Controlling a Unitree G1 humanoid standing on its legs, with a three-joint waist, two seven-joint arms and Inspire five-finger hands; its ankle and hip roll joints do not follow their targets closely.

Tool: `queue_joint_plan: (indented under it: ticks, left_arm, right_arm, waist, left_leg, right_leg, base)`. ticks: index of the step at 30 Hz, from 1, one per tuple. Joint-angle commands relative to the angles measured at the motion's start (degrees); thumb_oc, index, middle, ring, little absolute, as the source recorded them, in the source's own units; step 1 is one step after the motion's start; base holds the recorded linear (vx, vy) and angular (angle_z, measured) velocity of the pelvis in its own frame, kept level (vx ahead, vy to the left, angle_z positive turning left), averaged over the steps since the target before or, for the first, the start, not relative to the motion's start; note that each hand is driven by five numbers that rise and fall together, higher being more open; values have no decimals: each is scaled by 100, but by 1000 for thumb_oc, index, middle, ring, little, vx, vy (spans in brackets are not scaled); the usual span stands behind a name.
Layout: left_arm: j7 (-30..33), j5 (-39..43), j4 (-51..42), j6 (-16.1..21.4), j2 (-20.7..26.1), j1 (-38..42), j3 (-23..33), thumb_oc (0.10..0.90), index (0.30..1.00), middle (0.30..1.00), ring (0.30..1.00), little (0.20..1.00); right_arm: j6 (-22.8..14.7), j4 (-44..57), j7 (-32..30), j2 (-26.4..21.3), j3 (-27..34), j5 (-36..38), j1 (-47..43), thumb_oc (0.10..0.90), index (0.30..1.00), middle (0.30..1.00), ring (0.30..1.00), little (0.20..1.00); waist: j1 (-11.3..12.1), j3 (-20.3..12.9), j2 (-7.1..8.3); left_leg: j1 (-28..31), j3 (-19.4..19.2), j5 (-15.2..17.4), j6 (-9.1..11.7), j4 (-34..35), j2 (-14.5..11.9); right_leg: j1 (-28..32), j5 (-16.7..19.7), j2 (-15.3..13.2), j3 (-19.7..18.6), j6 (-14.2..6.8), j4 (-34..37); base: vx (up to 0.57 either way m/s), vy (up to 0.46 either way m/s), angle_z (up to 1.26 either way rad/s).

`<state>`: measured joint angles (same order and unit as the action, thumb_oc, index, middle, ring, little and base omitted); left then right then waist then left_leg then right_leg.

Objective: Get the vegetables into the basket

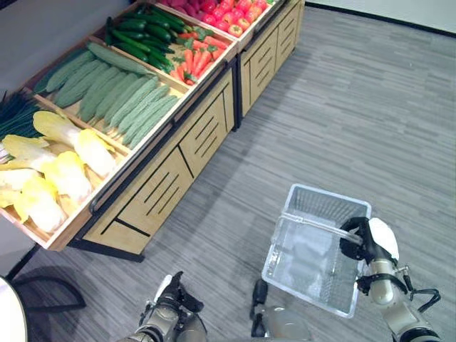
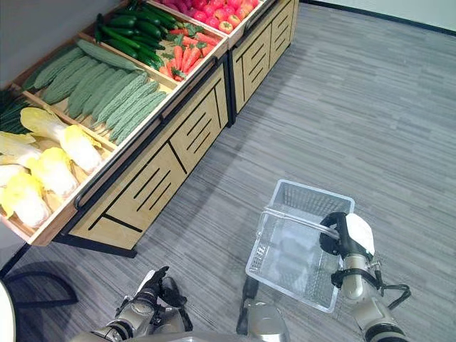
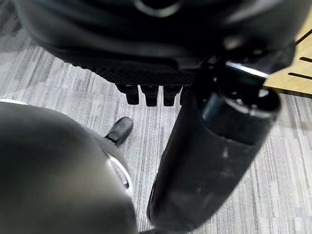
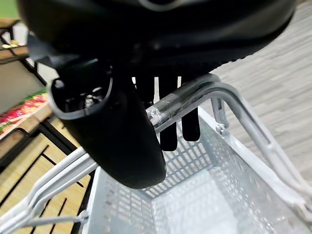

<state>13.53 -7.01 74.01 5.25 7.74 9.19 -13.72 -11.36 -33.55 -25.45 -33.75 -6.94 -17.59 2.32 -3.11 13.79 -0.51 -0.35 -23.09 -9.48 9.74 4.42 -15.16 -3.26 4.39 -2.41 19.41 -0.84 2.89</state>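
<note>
One basket [image 1: 313,249] hangs from the right robot hand [image 1: 367,241]; one handle [image 4: 195,97] gripped.

I can't see the far end of the produce stand [image 1: 178,153]; tomatoes [image 1: 228,14] get cut off at the top edge. Pale cabbages [image 1: 43,182] run off the left edge. Left hand [image 1: 171,296] sits low; its fingers [image 3: 146,95] mostly hidden behind its own bulk.

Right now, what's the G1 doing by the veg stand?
The right robot hand grips the handle of an empty white basket, carrying it beside the wooden produce stand. The left robot hand hangs low, holding nothing. Cucumbers, carrots and cabbages are all on the stand.
</note>
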Motion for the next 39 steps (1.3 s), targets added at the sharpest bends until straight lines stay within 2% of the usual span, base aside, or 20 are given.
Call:
queue_joint_plan:
  ticks: [1, 2, 6, 7, 9, 15, 22, 23, 25, 26, 27, 29, 31, 34, 35, 36, 37, 39]
  left_arm:
    - [154, -249, 198, -23, 179, -224, 126, 900, 1000, 1000, 1000, 1000]
    - [157, -297, 200, -17, 186, -270, 156, 900, 1000, 1000, 1000, 1000]
    - [226, -220, 212, -33, 288, -254, 252, 900, 1000, 1000, 1000, 1000]
    - [226, -220, 212, -33, 290, -253, 254, 900, 1000, 1000, 1000, 1000]
    - [263, -176, 245, -35, 383, -226, 359, 900, 1000, 1000, 1000, 1000]
    - [296, -143, 231, -25, 457, -224, 425, 900, 1000, 1000, 1000, 1000]
    - [343, -11, 74, 82, 417, -220, 368, 900, 1000, 1000, 1000, 1000]
    - [350, 39, 37, 96, 399, -209, 355, 900, 1000, 1000, 1000, 1000]
    - [357, 80, -44, 130, 417, -171, 312, 900, 1000, 1000, 1000, 1000]
    - [357, 80, -45, 130, 417, -171, 313, 900, 1000, 1000, 1000, 1000]
    - [338, 129, -162, 167, 458, -108, 204, 900, 1000, 1000, 1000, 1000]
    - [239, 233, -188, 197, 473, -57, 170, 900, 1000, 1000, 1000, 1000]
    - [-24, 437, -245, 265, 477, 32, 137, 900, 1000, 1000, 1000, 1000]
    - [-386, 648, -439, 400, 507, 73, 24, 900, 1000, 1000, 1000, 1000]
    - [-386, 648, -439, 400, 506, 73, 24, 900, 1000, 1000, 1000, 1000]
    - [-642, 791, -514, 458, 511, 78, -18, 900, 1000, 1000, 1000, 1000]
    - [-695, 797, -524, 475, 498, 74, -44, 900, 1000, 1000, 1000, 1000]
    - [-787, 832, -482, 503, 495, 86, -36, 900, 1000, 1000, 1000, 1000]
  right_arm:
    - [-410, 686, -511, -291, 480, 147, -262, 400, 300, 300, 300, 300]
    - [-399, 666, -517, -230, 444, 157, -325, 400, 300, 300, 300, 300]
    - [-374, 532, -538, -69, 320, 171, -495, 400, 300, 300, 300, 300]
    - [-375, 529, -539, -68, 318, 171, -498, 400, 300, 300, 300, 300]
    - [-385, 469, -512, -7, 192, 157, -611, 400, 300, 300, 300, 300]
    - [-402, 368, -490, 60, 108, 154, -679, 400, 300, 300, 300, 300]
    - [-431, 89, -475, 199, -61, 191, -778, 400, 300, 300, 300, 300]
    - [-436, 11, -490, 221, -93, 199, -817, 400, 300, 300, 300, 300]
    - [-438, -84, -506, 258, -172, 200, -914, 400, 300, 300, 300, 300]
    - [-439, -86, -507, 258, -174, 200, -917, 400, 300, 300, 300, 300]
    - [-454, -160, -501, 310, -273, 223, -975, 400, 300, 300, 300, 300]
    - [-451, -145, -486, 301, -277, 240, -944, 400, 300, 300, 300, 300]
    - [-403, -122, -477, 275, -221, 219, -939, 400, 300, 300, 300, 300]
    - [-358, -172, -481, 181, -148, 227, -971, 400, 300, 300, 300, 300]
    - [-358, -171, -481, 181, -147, 227, -971, 400, 300, 300, 300, 300]
    - [-320, -171, -464, 115, -86, 225, -1001, 400, 300, 300, 300, 300]
    - [-303, -164, -457, 88, -41, 211, -1002, 400, 300, 300, 300, 300]
    - [-284, -147, -440, 71, 14, 182, -981, 400, 300, 300, 300, 300]
  waist:
    - [-47, -156, 179]
    - [12, -152, 261]
    - [98, -139, 412]
    - [100, -139, 415]
    - [148, -144, 518]
    - [178, -195, 634]
    - [243, -216, 700]
    - [259, -192, 691]
    - [269, -165, 613]
    - [271, -168, 616]
    - [186, -152, 525]
    - [100, -133, 459]
    - [18, -72, 406]
    - [-168, -14, 361]
    - [-169, -10, 361]
    - [-267, 3, 339]
    - [-294, 9, 327]
    - [-367, -21, 339]
  left_leg:
    - [80, 11, 303, -276, -140, 261]
    - [100, 5, 474, -371, -283, 367]
    - [77, -33, 709, -520, -434, 535]
    - [78, -37, 710, -522, -433, 538]
    - [108, -71, 814, -610, -412, 655]
    - [191, -81, 869, -727, -226, 839]
    - [314, -81, 930, -847, 57, 1028]
    - [344, -92, 960, -870, 58, 1049]
    - [337, -75, 1001, -943, 58, 1042]
    - [334, -79, 1002, -944, 58, 1044]
    - [402, 97, 1097, -996, 58, 1087]
    - [490, 230, 1132, -994, 58, 1107]
    - [602, 356, 1183, -959, 58, 1131]
    - [796, 615, 1283, -912, 58, 1211]
    - [800, 616, 1284, -912, 58, 1210]
    - [928, 771, 1348, -878, 45, 1244]
    - [992, 827, 1376, -868, 31, 1244]
    - [1084, 1004, 1454, -838, -69, 1246]
  right_leg:
    - [480, -280, -900, -409, -783, -459]
    - [543, -254, -999, -480, -844, -478]
    - [547, -133, -1171, -571, -975, -510]
    - [545, -133, -1174, -575, -977, -511]
    - [487, 72, -1275, -661, -1082, -588]
    - [366, 443, -1354, -862, -1213, -681]
    - [278, 808, -1488, -852, -1350, -775]
    - [246, 898, -1549, -821, -1378, -917]
    - [76, 815, -1559, -855, -1358, -1434]
    - [64, 809, -1563, -863, -1359, -1447]
    - [-177, 502, -1169, -1307, -1278, -1834]
    - [-373, 210, -877, -1516, -1159, -1795]
    - [-509, 88, -814, -1477, -1102, -1449]
    - [-715, 154, -598, -1939, -1119, -967]
    - [-710, 154, -598, -1937, -1119, -965]
    - [-825, 294, -589, -2225, -1151, -709]
    - [-792, 353, -626, -2196, -1168, -668]
    - [-801, 384, -594, -2379, -1186, -748]
  base:
    - [118, 222, -12]
    - [100, 221, -2]
    - [74, 180, -2]
    - [58, 167, 1]
    - [68, 184, -7]
    - [54, 131, -6]
    - [12, 116, -4]
    - [-25, 124, -8]
    - [-22, 129, -4]
    - [50, 174, -2]
    - [84, 132, 4]
    - [137, 94, 28]
    - [151, -1, 60]
    - [156, -31, 45]
    - [201, -65, 65]
    - [189, -80, 78]
    - [256, -129, 74]
    - [186, -128, 50]
